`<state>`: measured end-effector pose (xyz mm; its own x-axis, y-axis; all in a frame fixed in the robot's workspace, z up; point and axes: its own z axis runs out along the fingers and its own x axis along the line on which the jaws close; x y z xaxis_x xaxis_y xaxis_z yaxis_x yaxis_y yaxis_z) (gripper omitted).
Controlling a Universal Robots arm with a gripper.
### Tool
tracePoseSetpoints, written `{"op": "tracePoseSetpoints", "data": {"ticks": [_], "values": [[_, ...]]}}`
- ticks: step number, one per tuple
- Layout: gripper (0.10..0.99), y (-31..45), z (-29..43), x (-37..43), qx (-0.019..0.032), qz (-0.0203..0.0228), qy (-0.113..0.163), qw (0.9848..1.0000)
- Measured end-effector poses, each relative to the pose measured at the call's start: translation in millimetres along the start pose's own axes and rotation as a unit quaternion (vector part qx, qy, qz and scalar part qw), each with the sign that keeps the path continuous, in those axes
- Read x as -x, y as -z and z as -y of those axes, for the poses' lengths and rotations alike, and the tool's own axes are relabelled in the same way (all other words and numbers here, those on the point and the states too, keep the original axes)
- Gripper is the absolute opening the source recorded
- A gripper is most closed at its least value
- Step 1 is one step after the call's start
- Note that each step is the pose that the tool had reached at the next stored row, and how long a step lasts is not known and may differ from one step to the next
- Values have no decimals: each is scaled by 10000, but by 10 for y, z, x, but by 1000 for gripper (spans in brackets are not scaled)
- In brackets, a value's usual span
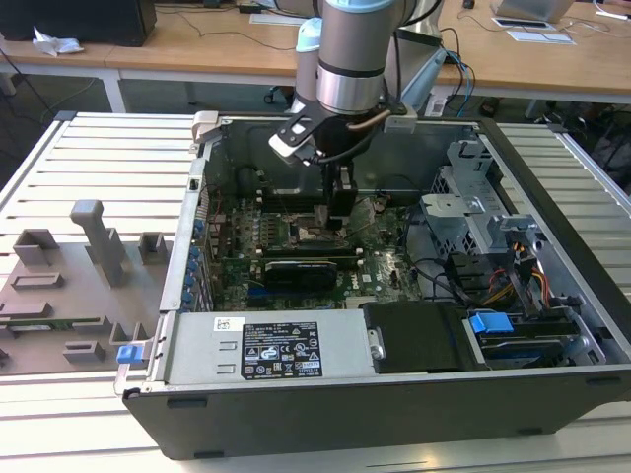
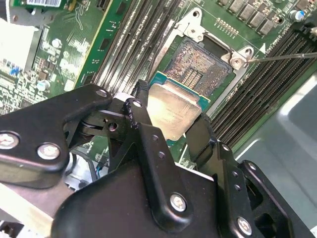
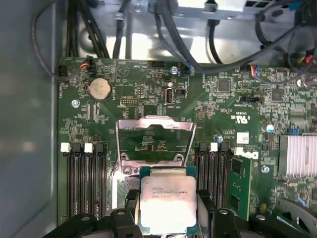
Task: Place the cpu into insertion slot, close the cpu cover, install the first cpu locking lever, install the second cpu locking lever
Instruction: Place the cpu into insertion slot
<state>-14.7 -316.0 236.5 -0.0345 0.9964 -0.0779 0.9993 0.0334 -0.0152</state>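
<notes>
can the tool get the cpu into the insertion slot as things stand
Probably yes: the tool holds the cpu close above the insertion slot, whose contacts lie bare, and the cpu cover is swung back off it.

My arm (image 1: 347, 61) is a silver-grey metal cylinder with a pale blue cap (image 1: 309, 35) at its joint and a black ring (image 1: 340, 110) at the wrist. My pincer (image 2: 171, 111) is matte black, its rounded flat links (image 2: 44, 124) pinned with bright silver screws (image 2: 177, 201)
</notes>
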Motion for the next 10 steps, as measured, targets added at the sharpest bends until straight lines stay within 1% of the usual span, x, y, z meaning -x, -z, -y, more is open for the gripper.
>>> {"op": "tracePoseSetpoints", "data": {"ticks": [4,8,10], "values": [[541,0,0,0,21,-4,258,9997],[541,0,0,0,23,-8,276,9996],[541,0,9,0,25,-37,276,9996]]}}
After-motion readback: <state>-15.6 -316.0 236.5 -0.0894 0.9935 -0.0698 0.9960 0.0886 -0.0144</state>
